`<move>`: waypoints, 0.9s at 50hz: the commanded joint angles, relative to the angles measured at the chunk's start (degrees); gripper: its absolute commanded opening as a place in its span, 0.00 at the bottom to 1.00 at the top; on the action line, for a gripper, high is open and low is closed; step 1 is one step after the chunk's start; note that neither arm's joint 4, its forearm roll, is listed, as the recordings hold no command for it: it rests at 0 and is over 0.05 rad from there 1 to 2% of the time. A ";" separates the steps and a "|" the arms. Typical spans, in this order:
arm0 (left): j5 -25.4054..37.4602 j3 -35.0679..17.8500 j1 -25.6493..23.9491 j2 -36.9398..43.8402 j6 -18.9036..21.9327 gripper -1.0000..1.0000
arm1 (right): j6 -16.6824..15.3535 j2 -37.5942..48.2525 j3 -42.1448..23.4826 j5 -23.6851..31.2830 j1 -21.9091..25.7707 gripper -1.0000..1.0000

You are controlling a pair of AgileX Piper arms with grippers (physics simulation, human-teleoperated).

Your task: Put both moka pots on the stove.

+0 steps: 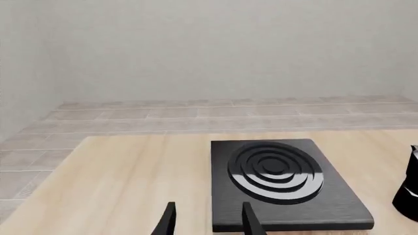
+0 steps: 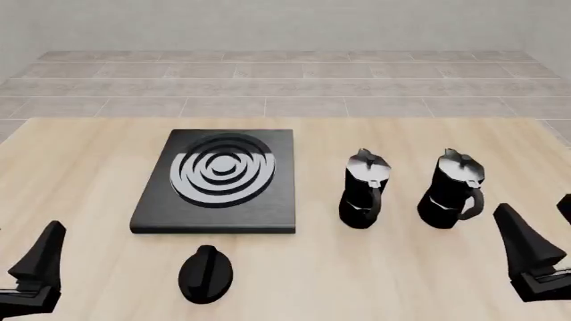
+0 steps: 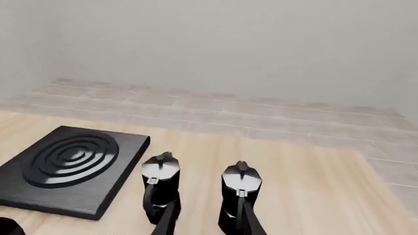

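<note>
The stove (image 2: 278,200) is a flat black slab with silver burner rings, lying left of the table's middle; nothing stands on it. Two black moka pots (image 2: 364,190) (image 2: 453,190) stand upright side by side on the wood to its right, handles towards me. My left gripper (image 1: 209,223) is open and empty, low near the stove's near left corner; one of its fingers (image 2: 43,257) shows at the front left. My right gripper (image 2: 535,207) is open and empty, near the front right, just short of the pots (image 3: 160,188) (image 3: 240,196). One pot (image 1: 408,186) shows at the left wrist view's edge.
A small black oval knob (image 2: 205,273) lies on the table just in front of the stove (image 1: 326,208). The light wooden table (image 2: 89,154) ends at a far edge with tiled floor and a pale wall beyond.
</note>
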 commanded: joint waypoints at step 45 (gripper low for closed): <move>0.16 -0.02 0.62 -0.59 -0.46 1.00 | 4.34 47.59 -22.05 -0.92 11.53 1.00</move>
